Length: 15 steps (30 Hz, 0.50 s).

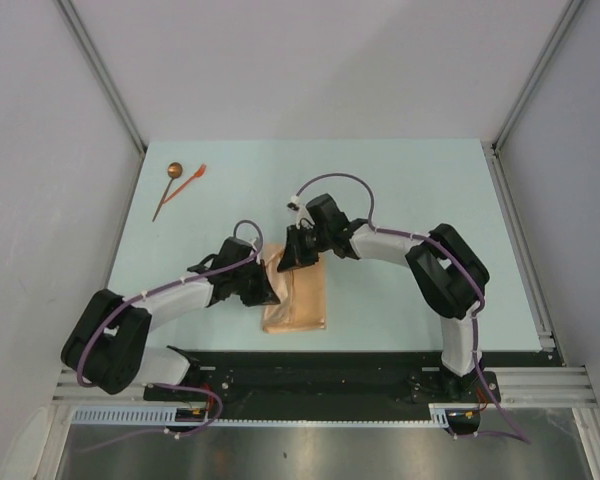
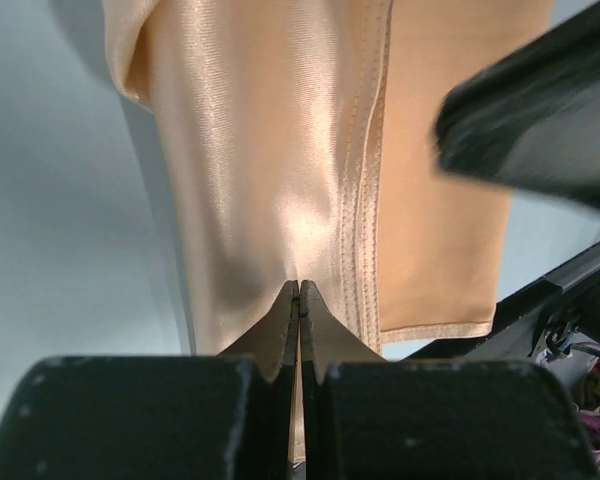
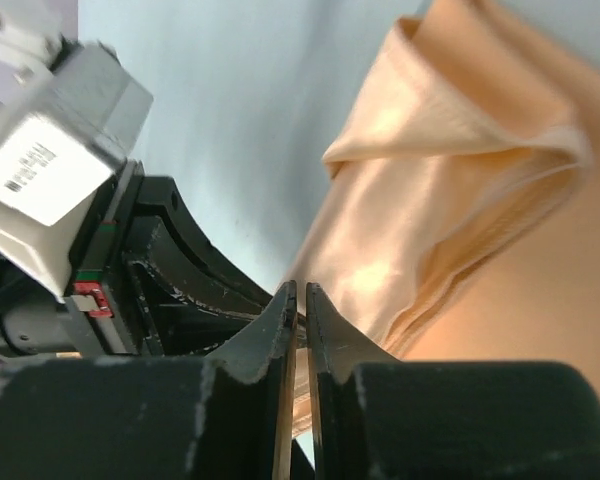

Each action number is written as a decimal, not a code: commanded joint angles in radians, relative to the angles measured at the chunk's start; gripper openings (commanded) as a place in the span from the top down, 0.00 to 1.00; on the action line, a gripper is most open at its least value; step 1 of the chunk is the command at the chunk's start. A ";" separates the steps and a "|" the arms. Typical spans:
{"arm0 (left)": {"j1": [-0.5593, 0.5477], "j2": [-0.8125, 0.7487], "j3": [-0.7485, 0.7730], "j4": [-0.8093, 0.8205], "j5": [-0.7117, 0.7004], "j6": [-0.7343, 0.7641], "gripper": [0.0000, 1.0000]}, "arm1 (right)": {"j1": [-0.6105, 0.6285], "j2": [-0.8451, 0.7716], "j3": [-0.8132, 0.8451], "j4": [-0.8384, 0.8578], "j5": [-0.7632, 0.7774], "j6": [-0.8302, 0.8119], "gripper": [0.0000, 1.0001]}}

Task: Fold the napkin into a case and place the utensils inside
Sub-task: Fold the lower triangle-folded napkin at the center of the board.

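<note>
The tan-orange napkin (image 1: 305,305) lies folded into a narrow layered strip near the table's front middle. My left gripper (image 1: 273,290) is at its left edge, shut on a raised fold of the cloth (image 2: 250,150); the tips (image 2: 300,285) meet with fabric pinched between them. My right gripper (image 1: 298,262) is at the strip's far end. Its tips (image 3: 302,288) stand a narrow slit apart, with the bunched napkin (image 3: 450,170) right behind and cloth showing in the slit. The utensils lie at the far left: a dark-handled spoon (image 1: 170,185) and an orange-red fork piece (image 1: 193,178).
The pale blue table (image 1: 410,200) is bounded by grey walls on three sides. A black mounting rail (image 1: 320,375) runs along the near edge. The two wrists crowd together over the napkin; the right arm's dark body (image 2: 540,110) looms in the left wrist view.
</note>
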 commanded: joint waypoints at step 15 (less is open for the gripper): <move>-0.088 -0.173 -0.186 0.145 0.061 -0.159 1.00 | 0.012 0.012 -0.141 0.124 -0.014 0.027 0.96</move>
